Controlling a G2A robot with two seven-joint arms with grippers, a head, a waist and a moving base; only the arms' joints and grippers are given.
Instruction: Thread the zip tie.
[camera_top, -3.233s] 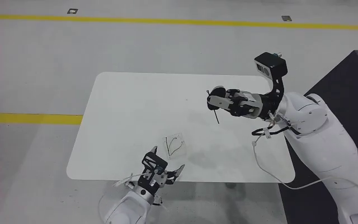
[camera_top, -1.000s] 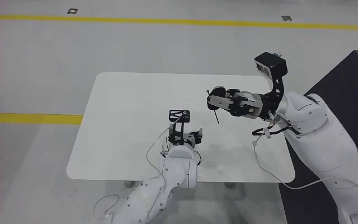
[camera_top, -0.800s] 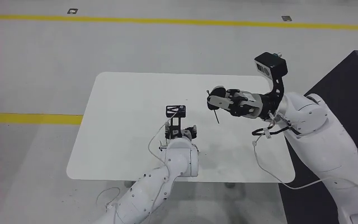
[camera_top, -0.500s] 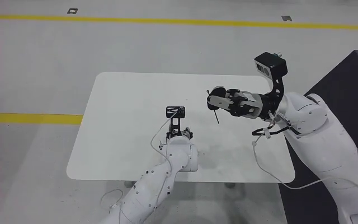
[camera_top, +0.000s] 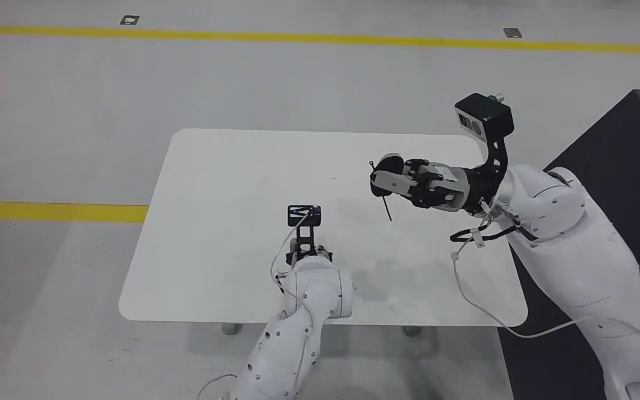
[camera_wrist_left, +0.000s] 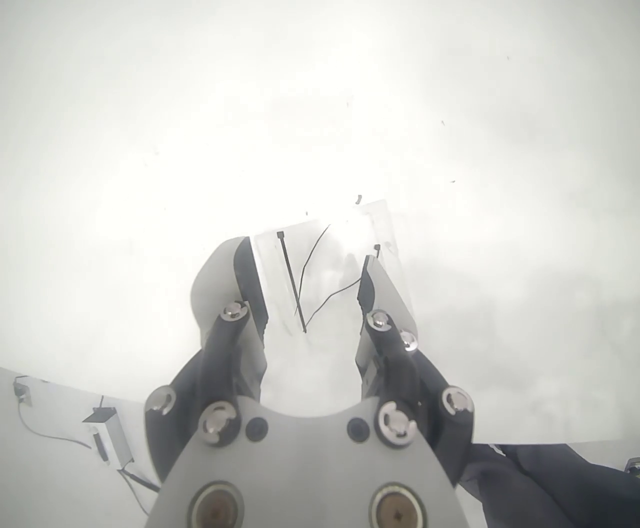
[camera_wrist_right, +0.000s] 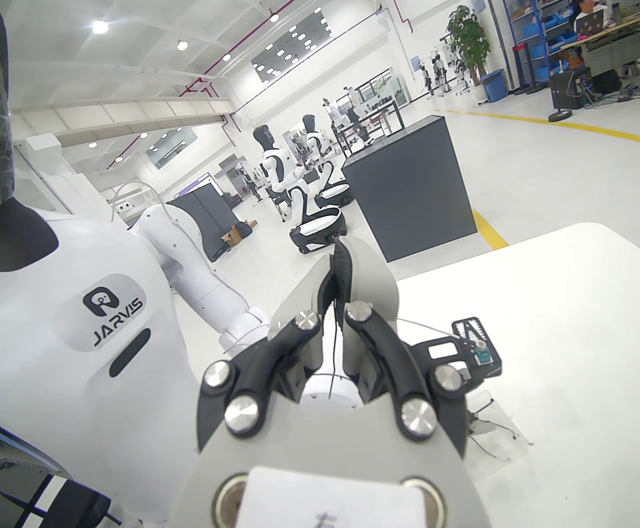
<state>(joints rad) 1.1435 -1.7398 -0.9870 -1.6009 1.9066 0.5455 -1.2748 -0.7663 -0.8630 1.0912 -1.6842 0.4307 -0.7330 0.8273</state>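
Note:
My right gripper (camera_top: 381, 181) hovers above the table's far right part, shut on a black zip tie (camera_top: 386, 208) whose tail hangs below the fingers. Its strand (camera_wrist_right: 332, 350) runs down between the closed fingers (camera_wrist_right: 350, 270) in the right wrist view. My left gripper (camera_wrist_left: 304, 250) stands open just above a clear plastic sheet (camera_wrist_left: 380, 225) on the table. A straight black zip tie (camera_wrist_left: 290, 275) and two thin curved ones (camera_wrist_left: 335, 297) lie on the sheet between the fingers (camera_wrist_left: 247, 280). In the top view the left wrist (camera_top: 304, 250) covers the sheet.
The white table (camera_top: 220, 200) is bare on its left half and along the far edge. A black cabinet (camera_top: 600, 140) stands beside the table's right end. The left arm's wrist mount (camera_wrist_right: 475, 345) and the sheet's corner (camera_wrist_right: 495, 430) appear in the right wrist view.
The left arm came up from the table's front edge over the clear sheet, then shifted slightly leftward. The right arm with its zip tie has not moved.

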